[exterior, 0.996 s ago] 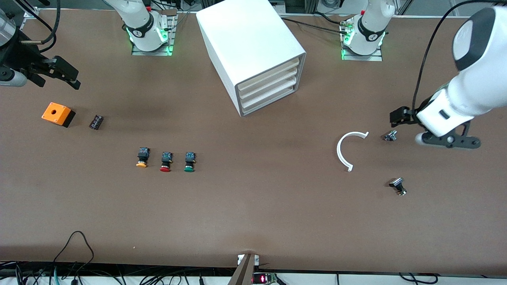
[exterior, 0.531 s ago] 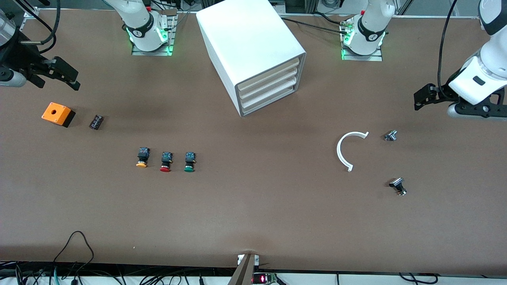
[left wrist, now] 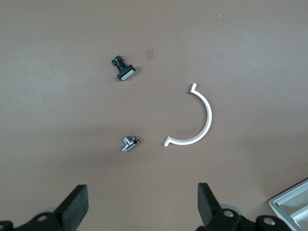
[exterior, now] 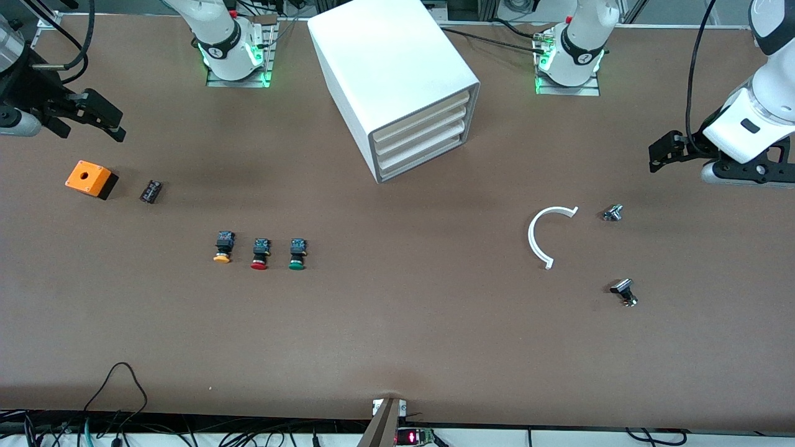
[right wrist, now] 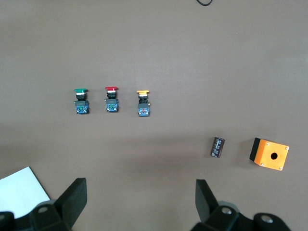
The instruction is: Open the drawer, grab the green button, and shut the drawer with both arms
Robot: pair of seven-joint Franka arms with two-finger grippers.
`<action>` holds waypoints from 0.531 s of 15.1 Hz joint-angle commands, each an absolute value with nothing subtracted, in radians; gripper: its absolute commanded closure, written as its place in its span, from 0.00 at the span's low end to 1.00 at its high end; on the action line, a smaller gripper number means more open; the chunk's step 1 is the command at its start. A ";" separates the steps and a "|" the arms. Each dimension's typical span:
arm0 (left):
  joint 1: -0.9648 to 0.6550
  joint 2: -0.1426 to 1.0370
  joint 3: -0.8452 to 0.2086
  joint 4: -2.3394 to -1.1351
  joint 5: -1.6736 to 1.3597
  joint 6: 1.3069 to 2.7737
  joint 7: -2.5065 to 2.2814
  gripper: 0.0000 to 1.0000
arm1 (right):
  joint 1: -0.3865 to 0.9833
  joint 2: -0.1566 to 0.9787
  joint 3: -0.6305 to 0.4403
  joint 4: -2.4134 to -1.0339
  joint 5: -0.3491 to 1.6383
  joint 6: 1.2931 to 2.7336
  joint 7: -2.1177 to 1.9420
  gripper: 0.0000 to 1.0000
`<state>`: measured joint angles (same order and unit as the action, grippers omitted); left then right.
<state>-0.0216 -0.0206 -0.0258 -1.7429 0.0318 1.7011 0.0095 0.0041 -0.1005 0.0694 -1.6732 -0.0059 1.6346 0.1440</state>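
The drawer (exterior: 422, 155), the lowest of the cream fronts in the white cabinet (exterior: 385, 56) at the upper centre of the frame, is seen fully closed. The green button (exterior: 297, 253) is laid on the table (exterior: 397, 347) at the lower centre, next to the red button (exterior: 260, 254) and the yellow button (exterior: 223, 247).

The left tool (left wrist: 142, 207) is held wide open and empty at the right edge of the frame, over bare table above the white curved piece (exterior: 546, 236). The right tool (right wrist: 139, 204) is also spread wide and empty, at the upper left edge, above the orange box (exterior: 90, 179).

A risk is judged here: the drawer fronts are stacked closely, so a wrong one may be pulled. The three buttons are close too, so a neighbour may be knocked.
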 commanded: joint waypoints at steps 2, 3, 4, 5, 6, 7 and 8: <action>-0.014 -0.028 -0.032 -1.750 0.015 1.707 0.023 0.00 | -0.009 -0.097 0.080 -1.651 -0.009 1.624 0.127 0.00; -0.014 -0.028 -0.032 -1.747 0.017 1.704 0.023 0.00 | -0.009 -0.097 0.080 -1.651 -0.009 1.624 0.127 0.00; -0.014 -0.025 -0.032 -1.732 0.018 1.698 0.023 0.00 | -0.009 -0.097 0.080 -1.651 -0.009 1.624 0.127 0.00; -0.014 -0.012 -0.032 -1.714 0.017 1.672 0.021 0.00 | -0.009 -0.097 0.080 -1.651 -0.009 1.624 0.127 0.00; -0.015 -0.005 -0.032 -1.692 0.018 1.651 0.021 0.00 | -0.009 -0.097 0.080 -1.651 -0.011 1.626 0.126 0.00; -0.017 0.003 -0.032 -1.681 0.018 1.638 0.021 0.00 | -0.009 -0.097 0.080 -1.651 -0.011 1.631 0.124 0.00; -0.018 0.006 -0.032 -1.675 0.018 1.632 0.021 0.00 | -0.011 -0.097 0.078 -1.649 -0.009 1.632 0.120 0.00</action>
